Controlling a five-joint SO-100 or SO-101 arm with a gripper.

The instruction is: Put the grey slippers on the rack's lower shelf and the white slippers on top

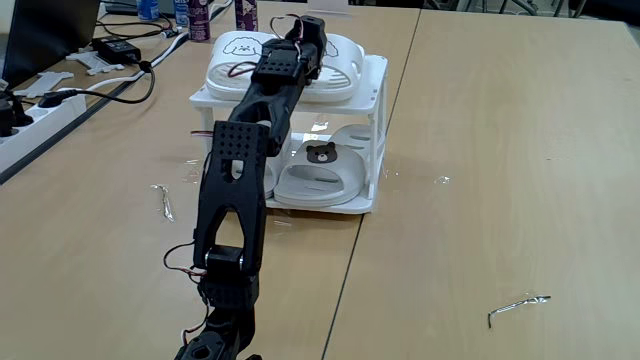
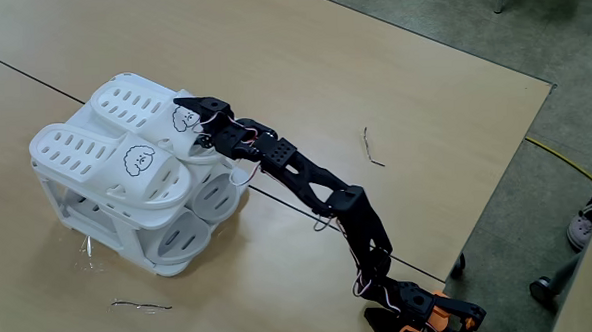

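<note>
Both white slippers (image 2: 114, 134) sit on the top (image 1: 372, 75) of the rack (image 1: 378, 150); grey slippers (image 1: 318, 172) on the lower shelf (image 1: 330, 204). Gripper (image 2: 185, 109) is at the 3 o'clock slipper's strap in a fixed view; can't tell for sure whether the jaws are closed on it. Judgement: seat it flush, open, retreat straight back without dragging. Clutter: power strip (image 1: 35, 110) at 9 o'clock, bent wire (image 1: 518, 305) at 4 o'clock in a fixed view, both well clear

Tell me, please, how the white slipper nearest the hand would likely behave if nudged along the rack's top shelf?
The white slipper looks moulded and slotted, so probably light and fairly stiff. Its flat sole should slide, not roll. The top shelf is just two slippers wide, so a hard push from the hand might tip it off.
</note>
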